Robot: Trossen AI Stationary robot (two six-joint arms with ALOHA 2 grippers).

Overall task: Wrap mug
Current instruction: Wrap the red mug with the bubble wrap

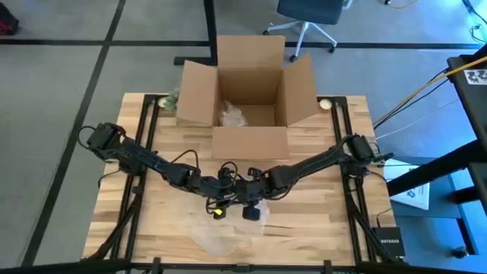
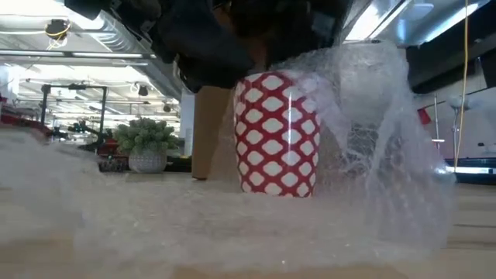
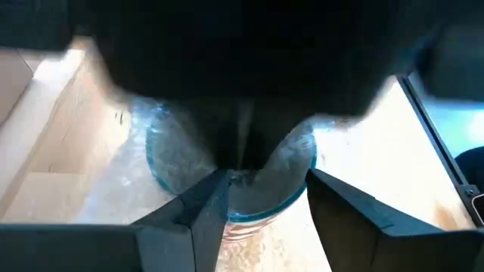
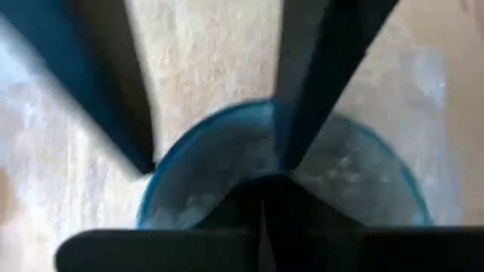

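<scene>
The wrap covers 1 side of the mug; the rest is bare. Both grippers' fingers look apart, maybe.

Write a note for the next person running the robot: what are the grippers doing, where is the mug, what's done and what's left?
Left gripper: open, over the mug's rim.
Right gripper: also at the mug, fingers unclear.
Mug: upright on the table's near middle, standing on the bubble wrap.
Done: wrap is pulled up on one side.
Left: cover the bare side, maybe then pack in the cardboard box.
</scene>
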